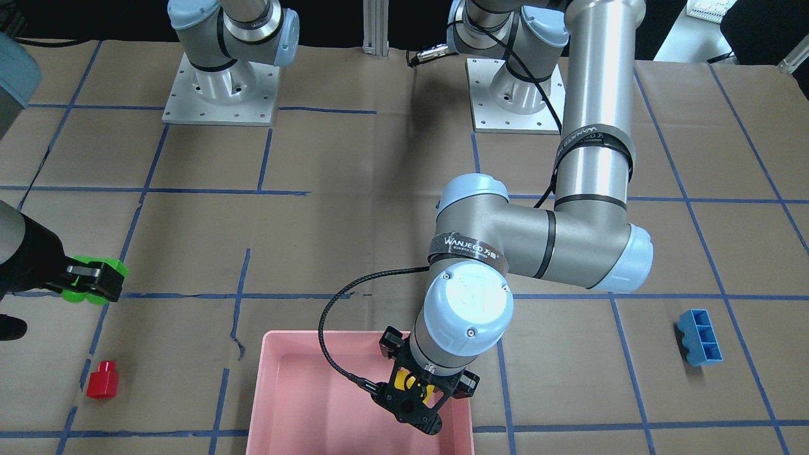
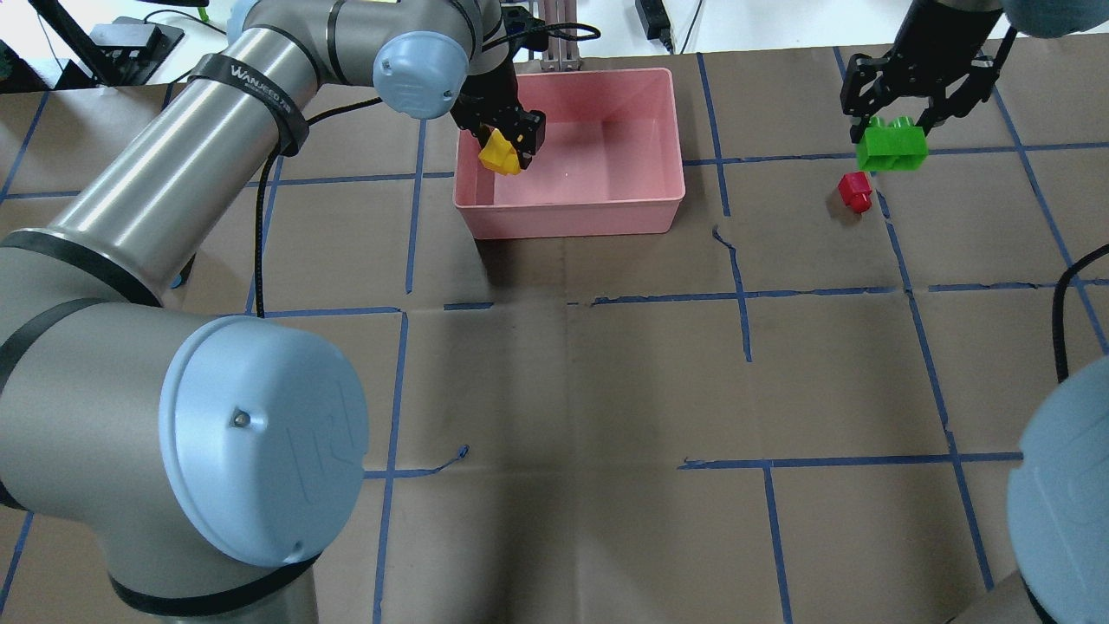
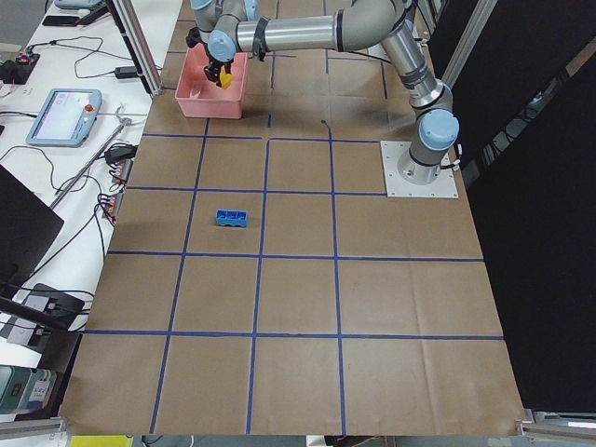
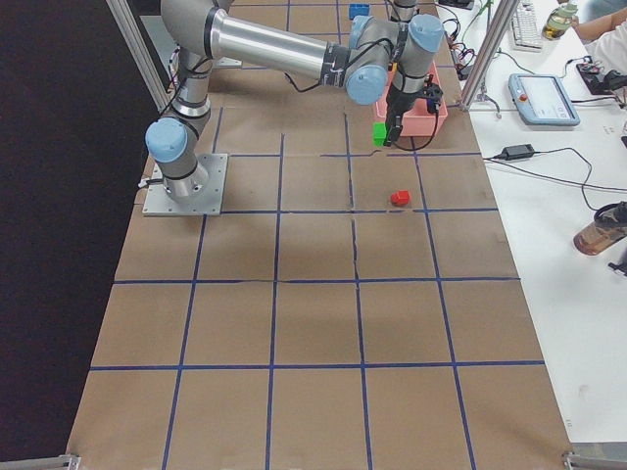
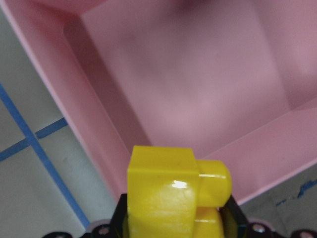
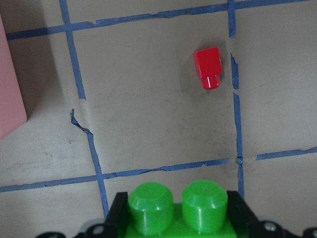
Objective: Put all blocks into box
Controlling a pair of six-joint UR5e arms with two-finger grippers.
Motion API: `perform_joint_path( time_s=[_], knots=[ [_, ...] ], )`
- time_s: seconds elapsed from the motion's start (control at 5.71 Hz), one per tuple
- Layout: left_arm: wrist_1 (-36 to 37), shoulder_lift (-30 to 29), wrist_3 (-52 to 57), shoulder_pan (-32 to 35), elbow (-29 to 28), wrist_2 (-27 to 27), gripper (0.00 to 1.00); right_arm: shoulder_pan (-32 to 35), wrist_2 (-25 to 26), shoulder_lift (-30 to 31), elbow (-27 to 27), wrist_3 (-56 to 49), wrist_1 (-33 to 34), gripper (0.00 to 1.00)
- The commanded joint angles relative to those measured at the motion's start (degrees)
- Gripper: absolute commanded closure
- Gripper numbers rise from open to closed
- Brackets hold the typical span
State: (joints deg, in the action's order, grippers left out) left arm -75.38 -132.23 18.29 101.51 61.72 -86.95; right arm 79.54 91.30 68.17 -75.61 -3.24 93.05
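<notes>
Reading from my left to my right. Blue block (image 1: 699,337): lies alone on the paper-covered table (image 2: 606,364), tipped so that its three hollow cells show, well apart from everything else. Left gripper (image 2: 505,139): points down over the pink box (image 2: 572,210), its jaws opening to let go of the yellow block (image 2: 499,154). This block is above the box's interior, close to the wall on my left; the wrist view shows the box floor beyond it. The block does not touch the floor. Pink box: sits at the far edge of the table under my left gripper. Red block (image 2: 856,191): lies on its side on the table to the right of the box, just beside a blue tape line. Right gripper (image 2: 892,132): clamps the green block (image 2: 892,149) by its sides, studs toward the wrist camera. It hangs clear of the paper, near the red block and well apart from the box.
</notes>
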Motion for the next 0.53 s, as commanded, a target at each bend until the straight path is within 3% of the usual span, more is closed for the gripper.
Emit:
perform_joint_path(
  time_s=[0.0, 0.35],
  knots=[
    [-3.60, 1.18, 0.07, -0.69, 1.38, -6.68, 0.00, 1.58, -0.07, 0.03, 0.02, 1.74, 0.03, 0.53],
    [-5.72, 4.85, 0.51, -5.50, 2.43, -6.82, 0.00, 7.62, -0.07, -0.49, 0.54, 9.09, 1.95, 0.53]
  ],
)
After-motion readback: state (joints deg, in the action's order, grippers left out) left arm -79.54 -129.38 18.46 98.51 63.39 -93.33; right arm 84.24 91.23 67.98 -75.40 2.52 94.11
